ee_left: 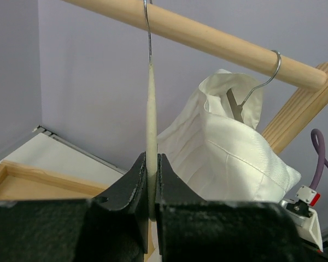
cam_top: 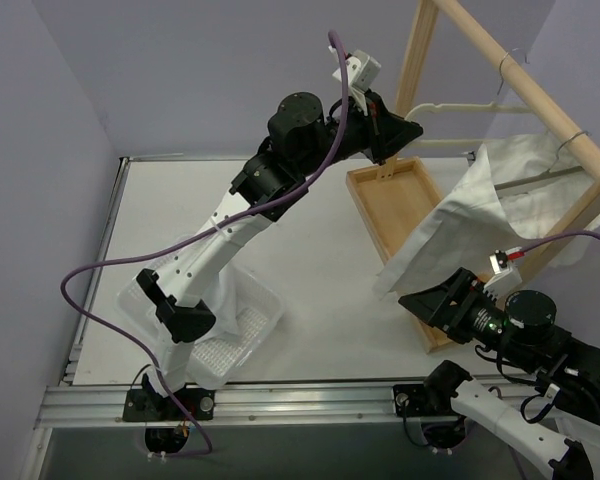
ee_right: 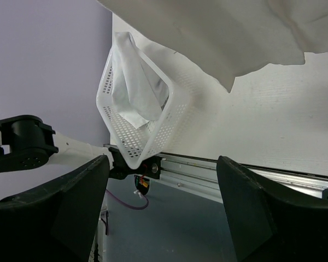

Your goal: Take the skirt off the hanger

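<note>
So the skirt [cam_top: 490, 195] is on its wire hanger [ee_left: 261, 83], hooked at the right end of the wooden rail [ee_left: 208, 38], and it bunches down toward the tray [cam_top: 395, 205].

The left gripper [ee_left: 151, 185] isn't on that hanger at all. It's clamped tight on the thin cream hanger [ee_left: 151, 120] that hangs further left on the rail, and that one looks bare to me. The right gripper [cam_top: 435, 300] sits low on the near right, just under the skirt's hem, with its jaws spread wide and nothing in them.

I'd call this the setup stage, since nothing has a grip on the fabric yet. Next the right arm needs to come up, pinch the hem or a side fold, and pull the cloth down and off the wire. Something has to steady that wire hanger or it'll just swing. The white basket [cam_top: 215, 335] at near left already has cloth in it, so that's probably the drop spot.
</note>
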